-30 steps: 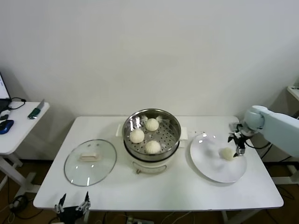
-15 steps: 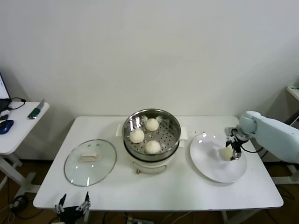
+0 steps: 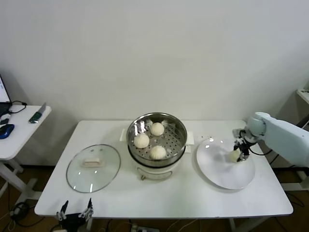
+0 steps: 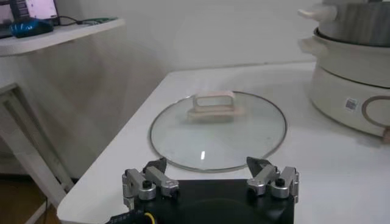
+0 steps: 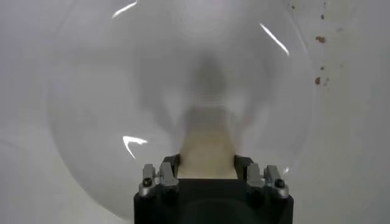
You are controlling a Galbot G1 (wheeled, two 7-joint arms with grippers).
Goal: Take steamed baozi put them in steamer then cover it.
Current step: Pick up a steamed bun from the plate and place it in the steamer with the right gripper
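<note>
Three steamed baozi (image 3: 150, 140) already sit on the perforated floor of the steamer (image 3: 179, 126), spread apart from one another so that a bare patch of floor remains on the side nearest the plate, which looks like room for one more. The fourth baozi (image 3: 235, 155) is over the white plate (image 3: 217, 171) on the robot's right side of the white table (image 3: 193, 198), and the right gripper (image 3: 239, 153) has its fingers closed on it; in the right wrist view the bun (image 5: 206, 149) fills the gap between the two finger pads, squeezed from either side, with the plate's glossy surface (image 5: 97, 91) beneath it. The arm reaches in from the far right edge so the fingers come down onto the bun from above, a hold that should let it be carried clear of the plate rim and over the steamer's metal wall. Whether the bun has left the plate surface I cannot tell. The left gripper (image 4: 210, 181) waits low at the near edge of the table with its fingers spread wide and holding nothing, just beside the glass cover (image 4: 219, 131), which lies flat with its whitish bar handle (image 4: 213, 103) facing up, probably so it can be grasped once the last bun is in. The covering step is not yet done.
</note>
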